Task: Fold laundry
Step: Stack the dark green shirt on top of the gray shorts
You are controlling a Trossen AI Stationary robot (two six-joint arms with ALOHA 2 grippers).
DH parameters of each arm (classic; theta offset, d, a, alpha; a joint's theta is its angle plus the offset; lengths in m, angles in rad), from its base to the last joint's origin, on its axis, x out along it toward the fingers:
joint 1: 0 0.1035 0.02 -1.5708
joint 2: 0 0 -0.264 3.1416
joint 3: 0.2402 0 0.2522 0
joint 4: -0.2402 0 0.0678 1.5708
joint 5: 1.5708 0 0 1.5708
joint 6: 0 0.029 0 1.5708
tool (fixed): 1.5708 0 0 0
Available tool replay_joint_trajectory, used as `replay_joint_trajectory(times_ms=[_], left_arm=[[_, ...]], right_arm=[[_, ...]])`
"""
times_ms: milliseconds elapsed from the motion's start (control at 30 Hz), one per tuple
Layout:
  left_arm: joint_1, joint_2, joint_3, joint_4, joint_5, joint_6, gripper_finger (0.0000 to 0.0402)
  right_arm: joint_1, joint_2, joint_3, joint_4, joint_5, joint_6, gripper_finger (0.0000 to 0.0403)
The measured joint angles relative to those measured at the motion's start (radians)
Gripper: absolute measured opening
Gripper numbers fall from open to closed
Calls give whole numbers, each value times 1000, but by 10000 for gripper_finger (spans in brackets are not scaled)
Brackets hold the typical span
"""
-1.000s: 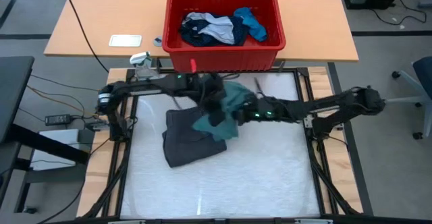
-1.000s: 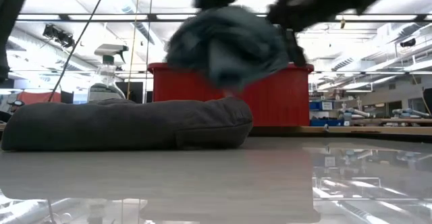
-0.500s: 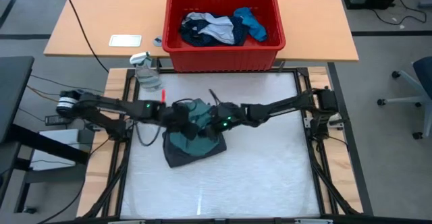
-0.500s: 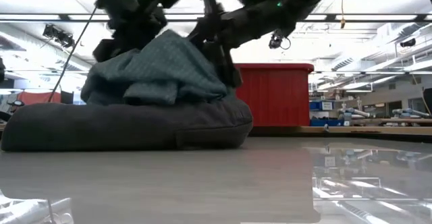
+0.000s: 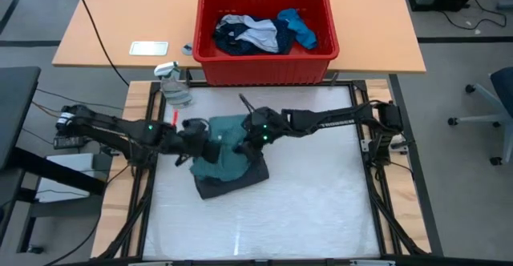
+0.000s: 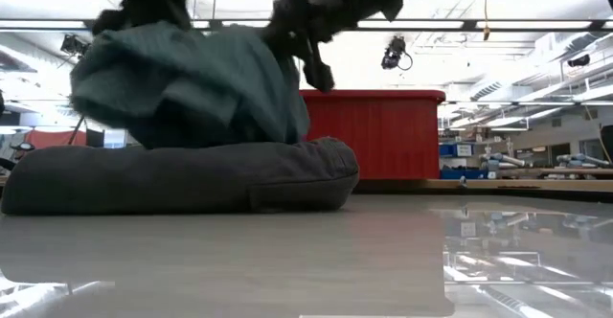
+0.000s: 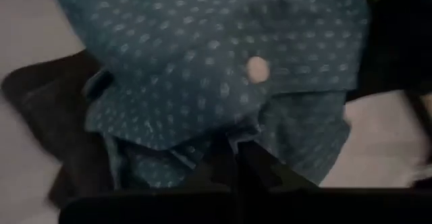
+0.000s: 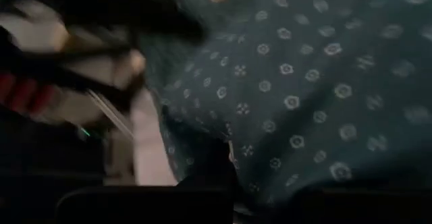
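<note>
Teal-green shirt (image 5: 228, 150) is held bunched above the dark grey piece (image 5: 232, 182), which lies flat on the white worktop (image 5: 321, 202). The shirt is gripped from both sides. Left end effector (image 5: 202, 147) is clenched on the shirt's edge at the side nearer the left arm; in the left wrist view the closed fingers (image 7: 233, 166) are seen pinching a fold of dotted teal cloth (image 7: 223, 69), with the dark grey piece (image 7: 50, 116) just beyond and beneath it. Right end effector (image 5: 247, 142) is clenched on the opposite edge of the shirt; in the right wrist view its fingers (image 8: 216, 163) are closed on the same printed fabric (image 8: 304, 96).

In the low view the shirt (image 6: 192, 83) is seen hanging as a crumpled mass between the two end effectors, its lower part touching the top of the grey piece (image 6: 182, 179).

Beyond both end effectors, on the far wooden table, a red bin (image 5: 264, 66) is seen holding a small bright blue piece (image 5: 298, 26), a navy piece (image 5: 232, 42) and a whitish piece (image 5: 256, 34). A clear spray bottle (image 5: 172, 86) stands at the worktop's far corner, beyond the left end effector.
</note>
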Motion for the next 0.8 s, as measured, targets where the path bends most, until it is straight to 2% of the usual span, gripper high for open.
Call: replay_joint_trajectory(times_ms=[133, 200, 367, 533, 667, 800], left_arm=[[-69, 79, -62, 47, -39, -143, 4], [-98, 122, -111, 102, -47, -228, 5], [-132, 177, -189, 157, -33, -360, 27], [-121, 140, -148, 152, -45, -304, 64], [-95, 89, -66, 123, -103, -165, 88], [-56, 53, -3, 111, -184, 11, 103]], right_arm=[[-10, 0, -51, -158, -7, -61, 25], [-31, 1, -85, -187, -28, -104, 38], [-90, 1, -124, -224, -215, -102, 100], [-112, -48, -123, -245, -322, -35, 152], [-113, -119, -122, -224, -264, 19, 161], [-103, -158, -121, -124, -89, 0, 157]])
